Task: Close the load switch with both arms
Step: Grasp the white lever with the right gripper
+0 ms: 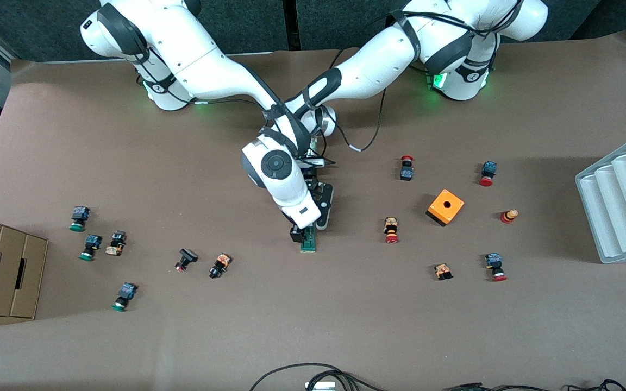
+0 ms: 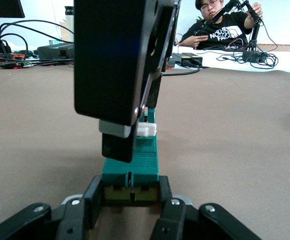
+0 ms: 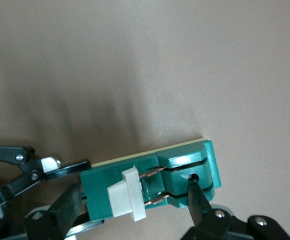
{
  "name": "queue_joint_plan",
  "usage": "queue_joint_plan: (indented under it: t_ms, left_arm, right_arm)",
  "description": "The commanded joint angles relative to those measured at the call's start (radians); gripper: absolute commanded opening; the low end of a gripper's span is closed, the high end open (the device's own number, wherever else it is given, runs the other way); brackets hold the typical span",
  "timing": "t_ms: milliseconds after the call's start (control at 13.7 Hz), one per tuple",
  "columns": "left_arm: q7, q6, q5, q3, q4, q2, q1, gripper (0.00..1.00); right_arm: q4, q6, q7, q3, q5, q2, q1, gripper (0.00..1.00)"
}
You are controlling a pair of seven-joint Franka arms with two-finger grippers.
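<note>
Load switch [image 1: 308, 243] clamped in left gripper [image 2: 130, 197]; right gripper [image 1: 298, 231] above.

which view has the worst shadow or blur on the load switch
Front view: sharp, but the right arm's wrist overhangs the load switch, leaving only its end visible. Left wrist view: the right tool looms dark and soft-edged over the switch; the left tool clamps its near end. Right wrist view: soft shadow streaks on the table, with the switch evenly lit.
</note>
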Motion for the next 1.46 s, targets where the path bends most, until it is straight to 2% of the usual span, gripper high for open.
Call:
queue_joint_plan:
  t_ms: [0,659,1391]
  left_arm:
    - [-0.005,0.013,0.023,0.020,0.031,0.030,-0.006,0.33]
    - [-0.005,0.013,0.023,0.020,0.031,0.030,-0.006,0.33]
    - [-0.005,0.014,0.023,0.020,0.031,0.030,-0.006,0.33]
  right_arm:
    - [0.032,0.017,-0.029,-0.010,-0.017,0.017,0.009,0.90]
    - [0.035,0.020,-0.042,-0.010,-0.028,0.020,0.009,0.89]
    - [0.034,0.028,-0.042,-0.011,-0.028,0.028,0.007,0.94]
